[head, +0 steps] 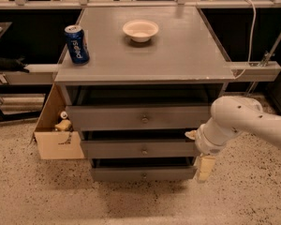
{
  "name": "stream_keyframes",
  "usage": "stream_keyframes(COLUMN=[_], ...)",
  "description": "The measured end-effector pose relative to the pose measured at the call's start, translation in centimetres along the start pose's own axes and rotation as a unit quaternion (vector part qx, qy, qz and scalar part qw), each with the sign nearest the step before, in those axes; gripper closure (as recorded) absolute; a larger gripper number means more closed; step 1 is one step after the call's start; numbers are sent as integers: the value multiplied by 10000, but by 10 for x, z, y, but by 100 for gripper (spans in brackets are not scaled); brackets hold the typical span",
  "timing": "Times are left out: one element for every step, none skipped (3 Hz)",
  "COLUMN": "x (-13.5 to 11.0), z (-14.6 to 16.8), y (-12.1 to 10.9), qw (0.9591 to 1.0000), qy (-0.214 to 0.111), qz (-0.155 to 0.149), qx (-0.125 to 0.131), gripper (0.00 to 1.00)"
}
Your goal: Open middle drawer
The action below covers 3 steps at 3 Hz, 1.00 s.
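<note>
The middle drawer (140, 149) is a grey front with a small round knob (144, 150), between the wider top drawer (138, 118) and the narrower bottom drawer (141, 174). All three fronts stand slightly out from the cabinet, with dark gaps above them. My gripper (205, 167) hangs down from the white arm (239, 121) at the right end of the drawers, level with the bottom and middle fronts. It is well to the right of the middle knob and holds nothing that I can see.
On the grey cabinet top (187, 55) stand a blue Pepsi can (77, 43) and a white bowl (140, 30). A cardboard box (56, 135) with small items sits on the floor to the left. A speckled floor (131, 200) lies in front.
</note>
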<state>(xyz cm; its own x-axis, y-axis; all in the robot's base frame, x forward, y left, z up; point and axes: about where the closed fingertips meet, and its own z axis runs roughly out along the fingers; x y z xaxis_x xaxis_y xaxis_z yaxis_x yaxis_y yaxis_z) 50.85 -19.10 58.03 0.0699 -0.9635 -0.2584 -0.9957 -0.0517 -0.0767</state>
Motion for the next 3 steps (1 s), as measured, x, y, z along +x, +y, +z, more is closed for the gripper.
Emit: stream_keyframes(x=[1,7,20], z=[4,25,65], y=[-1,-4,-9], qw=[10000,9999,9994], qy=[14,89,73], qz=[-12,-73,-339], qx=[-11,-70,-35], gripper=[0,0,0])
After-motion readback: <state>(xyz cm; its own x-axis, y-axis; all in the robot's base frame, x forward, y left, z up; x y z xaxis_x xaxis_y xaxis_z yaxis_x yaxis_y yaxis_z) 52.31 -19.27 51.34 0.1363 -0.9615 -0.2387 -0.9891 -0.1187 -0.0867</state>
